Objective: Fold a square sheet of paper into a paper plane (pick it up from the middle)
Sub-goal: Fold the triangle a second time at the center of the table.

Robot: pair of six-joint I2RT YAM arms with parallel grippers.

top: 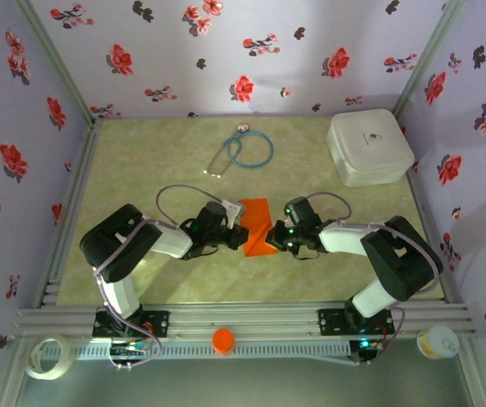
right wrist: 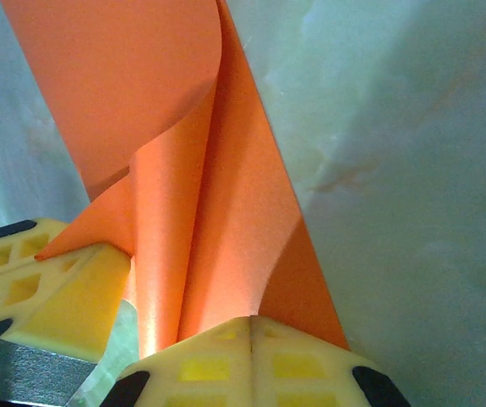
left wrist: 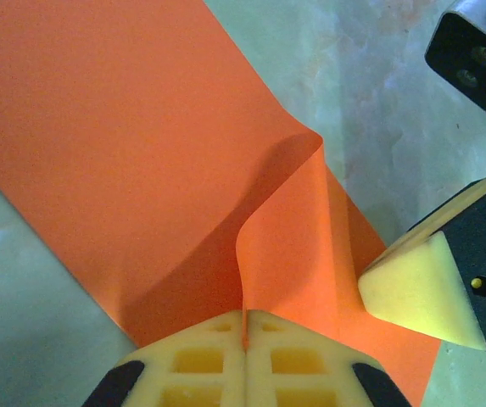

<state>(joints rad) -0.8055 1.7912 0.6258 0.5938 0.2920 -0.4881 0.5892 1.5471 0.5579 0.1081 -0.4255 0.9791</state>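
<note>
Broadly, the green table (top: 141, 161) carried a white rounded box (top: 370, 148) in its far right corner and a blue stethoscope (top: 243, 151) at the far middle. At mid-table, between the two arms, lay the square sheet of paper (top: 257, 222), with one flap curled up off the surface. The left gripper (left wrist: 244, 326) had its jaws pressed together on the sheet's raised edge. The right gripper (right wrist: 251, 326) pressed its shut jaws down on the flat paper near the opposite edge. The work looked early: one loose fold begun, but no sharp crease, nose or wings yet. A small orange cap (top: 223, 340) sat on the near rail.
</note>
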